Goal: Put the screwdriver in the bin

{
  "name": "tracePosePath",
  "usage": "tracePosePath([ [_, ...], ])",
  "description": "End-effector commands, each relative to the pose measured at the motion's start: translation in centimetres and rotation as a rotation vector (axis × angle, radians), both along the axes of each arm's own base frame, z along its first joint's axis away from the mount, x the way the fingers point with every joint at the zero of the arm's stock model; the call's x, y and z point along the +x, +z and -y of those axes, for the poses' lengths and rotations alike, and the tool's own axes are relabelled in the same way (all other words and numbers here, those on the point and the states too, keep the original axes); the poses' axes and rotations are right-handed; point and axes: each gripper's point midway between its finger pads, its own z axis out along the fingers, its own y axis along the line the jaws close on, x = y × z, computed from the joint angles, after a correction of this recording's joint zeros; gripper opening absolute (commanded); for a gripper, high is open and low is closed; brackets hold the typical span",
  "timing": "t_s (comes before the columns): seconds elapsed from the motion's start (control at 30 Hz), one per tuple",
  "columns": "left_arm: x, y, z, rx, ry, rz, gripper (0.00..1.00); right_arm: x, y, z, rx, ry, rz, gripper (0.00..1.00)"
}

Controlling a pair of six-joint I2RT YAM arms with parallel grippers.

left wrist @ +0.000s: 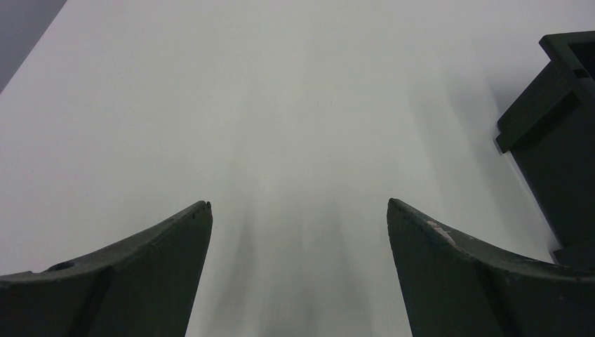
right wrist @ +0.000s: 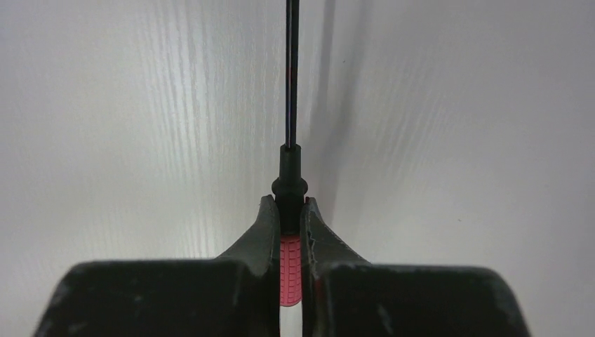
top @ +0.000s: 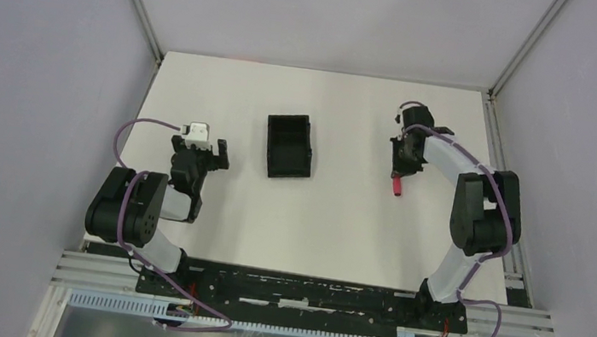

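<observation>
The right gripper is seen closed on the screwdriver. In the right wrist view, both fingers are pressed against the ribbed red handle just behind its black collar. The thin dark shaft is seen running straight out ahead of the fingertips over the white table, and a soft shadow is cast just to the right of it. Whether the tool is resting on the surface or has been raised off it cannot be told.

In the top view, the screwdriver is found on the right half of the table. Its red handle end is shown sticking out from under the gripper towards the near edge. The right arm is bent over it from the right.

The bin, black, rectangular and open-topped, is placed near the middle of the table. It stands well apart from the screwdriver, to the left of it, and nothing is seen inside it.

The left gripper is held on the left side of the table, near the bin but not touching it. Its jaws are spread wide, and nothing is held between them. In the left wrist view, only bare table is seen between the two fingers, and a corner of the bin is visible at the right edge.
</observation>
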Motion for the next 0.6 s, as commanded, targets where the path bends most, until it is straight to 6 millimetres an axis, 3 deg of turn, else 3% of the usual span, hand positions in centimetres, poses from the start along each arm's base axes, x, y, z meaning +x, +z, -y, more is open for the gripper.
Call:
tracePosePath([
  [0.0, 0.2, 1.2, 0.0, -0.022, 0.002, 0.041, 1.0, 1.8, 7.1, 0.7, -0.054, 0.013, 0.049, 0.0],
  [0.13, 0.2, 1.2, -0.1, -0.022, 0.004, 0.04, 1.0, 2.6, 11.3, 1.0, -0.062, -0.013, 0.099, 0.0],
  [0.3, 0.2, 1.2, 0.0, -0.022, 0.003, 0.039, 1.0, 4.2, 12.7, -3.6, 0.14, 0.03, 0.178, 0.0],
  [0.37, 0.1, 1.2, 0.0, -0.022, 0.002, 0.039, 1.0, 5.2, 13.7, -6.8, 0.177, 0.07, 0.237, 0.0],
  [0.43, 0.2, 1.2, -0.1, -0.022, 0.004, 0.039, 1.0, 5.9, 15.2, -11.6, 0.231, 0.136, 0.312, 0.0],
  [0.57, 0.2, 1.2, 0.0, -0.022, 0.003, 0.039, 1.0, 5.8, 18.2, -23.0, 0.31, 0.342, 0.43, 0.0],
])
